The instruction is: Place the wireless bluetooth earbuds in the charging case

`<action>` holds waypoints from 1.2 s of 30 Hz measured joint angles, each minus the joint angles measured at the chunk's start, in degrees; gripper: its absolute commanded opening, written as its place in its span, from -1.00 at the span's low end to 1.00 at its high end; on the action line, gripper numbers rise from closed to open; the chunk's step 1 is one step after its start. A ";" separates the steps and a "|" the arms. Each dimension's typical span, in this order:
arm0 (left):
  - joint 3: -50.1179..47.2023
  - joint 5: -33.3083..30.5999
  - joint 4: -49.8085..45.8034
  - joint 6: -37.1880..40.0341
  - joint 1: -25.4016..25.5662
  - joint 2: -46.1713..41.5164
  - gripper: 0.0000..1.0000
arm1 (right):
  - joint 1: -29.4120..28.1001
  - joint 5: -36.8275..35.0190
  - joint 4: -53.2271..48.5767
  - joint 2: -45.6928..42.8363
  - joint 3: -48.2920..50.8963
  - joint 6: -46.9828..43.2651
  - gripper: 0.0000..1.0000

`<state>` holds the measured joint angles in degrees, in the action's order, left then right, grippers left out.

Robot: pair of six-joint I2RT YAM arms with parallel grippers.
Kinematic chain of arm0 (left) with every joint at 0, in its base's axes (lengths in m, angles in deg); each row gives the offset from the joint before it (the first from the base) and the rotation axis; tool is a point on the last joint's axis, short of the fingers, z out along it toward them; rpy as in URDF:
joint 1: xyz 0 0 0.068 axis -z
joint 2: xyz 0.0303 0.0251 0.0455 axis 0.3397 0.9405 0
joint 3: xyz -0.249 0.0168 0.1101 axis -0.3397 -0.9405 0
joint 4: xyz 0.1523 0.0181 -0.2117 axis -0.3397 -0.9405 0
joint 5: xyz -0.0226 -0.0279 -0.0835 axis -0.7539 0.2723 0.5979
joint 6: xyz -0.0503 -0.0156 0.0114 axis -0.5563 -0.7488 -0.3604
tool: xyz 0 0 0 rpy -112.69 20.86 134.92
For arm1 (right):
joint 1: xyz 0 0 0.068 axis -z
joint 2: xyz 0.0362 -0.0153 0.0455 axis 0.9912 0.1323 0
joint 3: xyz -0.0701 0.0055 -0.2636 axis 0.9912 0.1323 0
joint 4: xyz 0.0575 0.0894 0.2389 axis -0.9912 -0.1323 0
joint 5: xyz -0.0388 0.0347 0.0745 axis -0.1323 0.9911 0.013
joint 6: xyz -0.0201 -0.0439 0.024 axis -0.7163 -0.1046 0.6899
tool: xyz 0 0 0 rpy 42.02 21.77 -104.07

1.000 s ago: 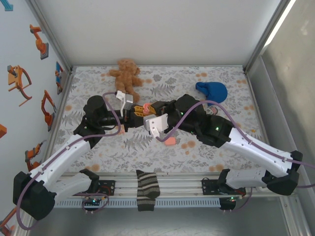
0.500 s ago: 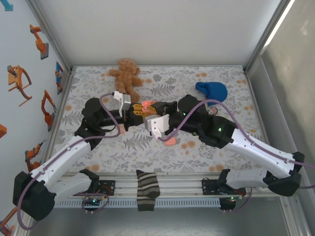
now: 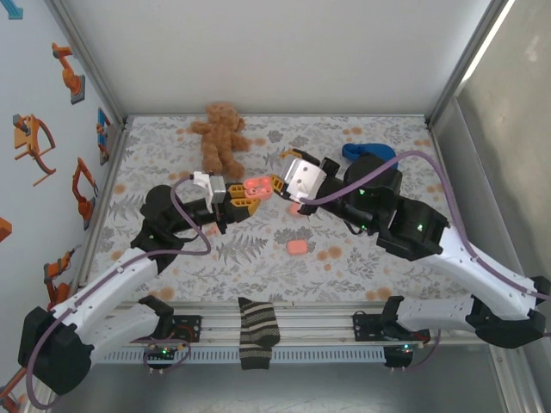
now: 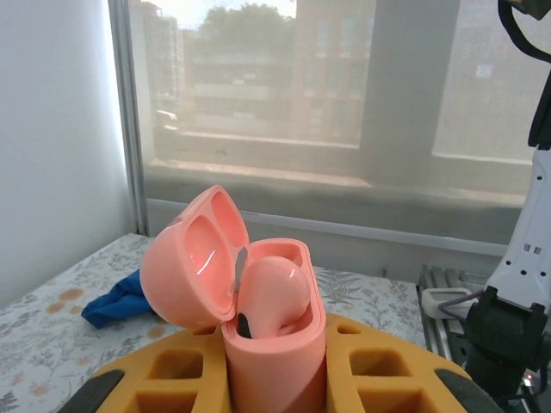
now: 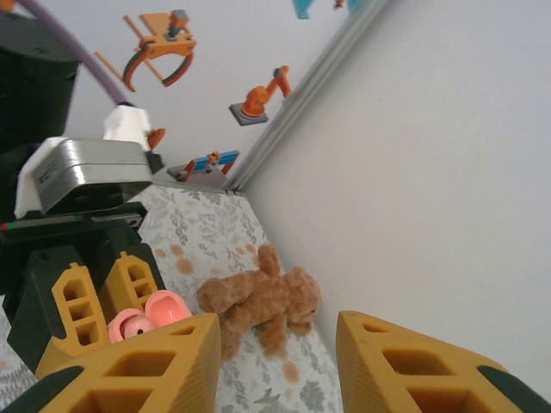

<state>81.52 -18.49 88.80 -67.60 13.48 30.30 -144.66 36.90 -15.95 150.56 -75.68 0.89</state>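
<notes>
The left jaws pinch the open case point(image 4: 274, 361), an earbud point(image 4: 275, 288) seated inside. The right jaws hang spread at its 3 o'clock.

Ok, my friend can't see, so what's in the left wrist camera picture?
An open pink charging case stands upright, clamped between the left gripper's yellow fingers, its lid flipped left and one pink earbud sitting inside. Behind lies a blue cloth on the flowery table.

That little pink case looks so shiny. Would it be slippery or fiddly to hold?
Probably slippery: the charging case is smooth, glossy and rounded where the left gripper clamps it. Its open lid hangs on a hinge, so a knock could likely swing it shut.
</notes>
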 measured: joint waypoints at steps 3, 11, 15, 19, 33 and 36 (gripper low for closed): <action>0.00 -1.14 -0.02 0.50 0.00 -1.20 -0.94 | 1.79 -4.00 -0.83 -0.81 0.02 7.48 -0.16; 0.00 -3.67 -3.82 2.62 0.07 -7.34 -0.91 | 18.40 -2.45 -4.96 -4.94 6.97 30.27 -0.16; 0.00 -4.63 -7.39 3.72 0.13 -10.56 -0.91 | 23.43 4.15 -5.62 -3.13 11.74 38.14 -0.22; 0.31 -5.55 -12.66 5.29 0.37 -13.49 -0.91 | 24.37 11.74 -5.16 3.50 15.19 43.76 -0.28; 4.24 -8.24 -25.38 8.09 0.37 -21.07 -0.91 | 23.67 32.57 8.28 31.67 15.50 52.39 -0.29; 4.70 -8.44 -26.84 8.31 0.37 -21.31 -0.91 | 22.25 34.18 9.14 37.11 12.07 51.43 -0.20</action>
<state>86.22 -26.92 61.96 -59.30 13.85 8.99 -122.41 71.08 -6.82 187.68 -63.61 52.32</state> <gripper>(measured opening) 0.229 0.379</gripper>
